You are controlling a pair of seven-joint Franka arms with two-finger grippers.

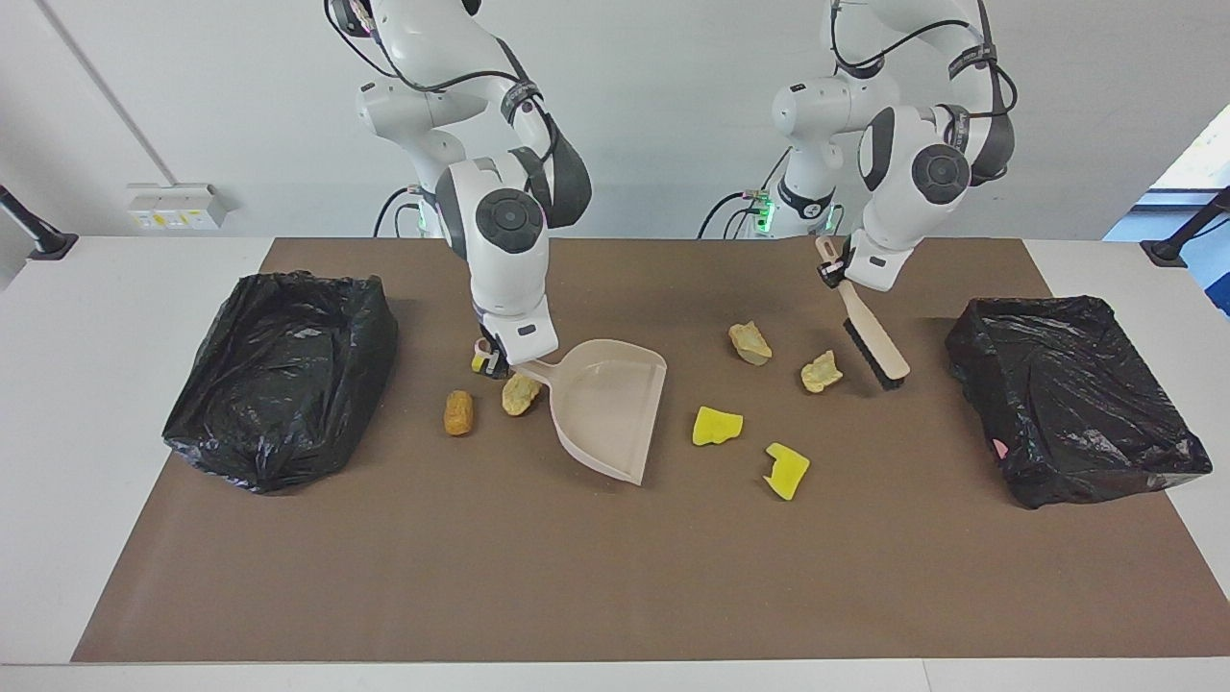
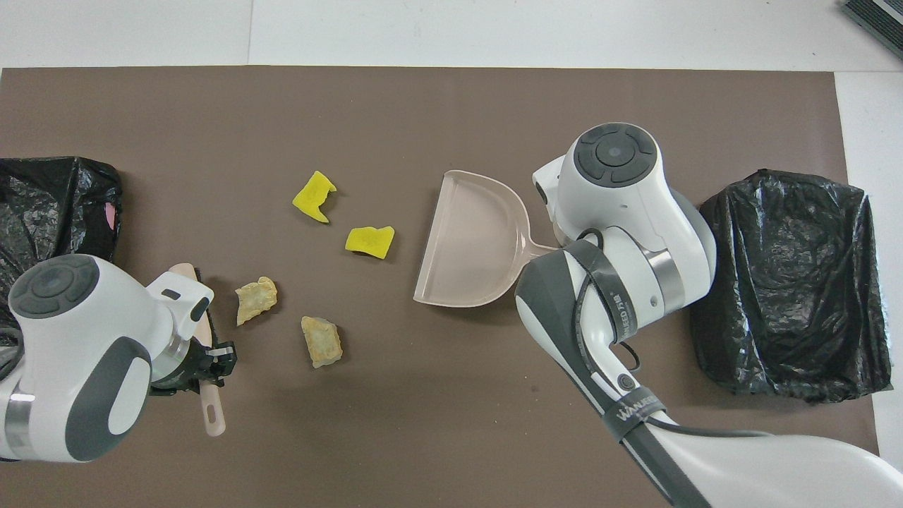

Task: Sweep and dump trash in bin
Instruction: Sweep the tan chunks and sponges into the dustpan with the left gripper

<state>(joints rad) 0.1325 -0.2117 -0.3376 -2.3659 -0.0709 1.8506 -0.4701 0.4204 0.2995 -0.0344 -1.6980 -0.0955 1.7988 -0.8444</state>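
My right gripper [image 1: 496, 361] is shut on the handle of the beige dustpan [image 1: 610, 404], which is tilted with its mouth toward the left arm's end of the table. Two yellow trash chunks [image 1: 716, 426] [image 1: 788, 471] lie in front of that mouth. Two tan lumps [image 1: 750, 343] [image 1: 820, 372] lie nearer to the robots. My left gripper [image 1: 834, 272] is shut on the beige brush [image 1: 876, 346], held slanting with its bristles low beside one tan lump. An orange-brown lump [image 1: 458, 412], a tan lump [image 1: 520, 394] and a half-hidden yellow piece [image 1: 478, 363] sit by the right gripper.
Two bins lined with black bags stand on the brown mat [image 1: 615, 577], one bin [image 1: 279, 375] at the right arm's end and one bin [image 1: 1071, 394] at the left arm's end. The overhead view shows the dustpan [image 2: 473, 247] and the brush handle [image 2: 211, 413].
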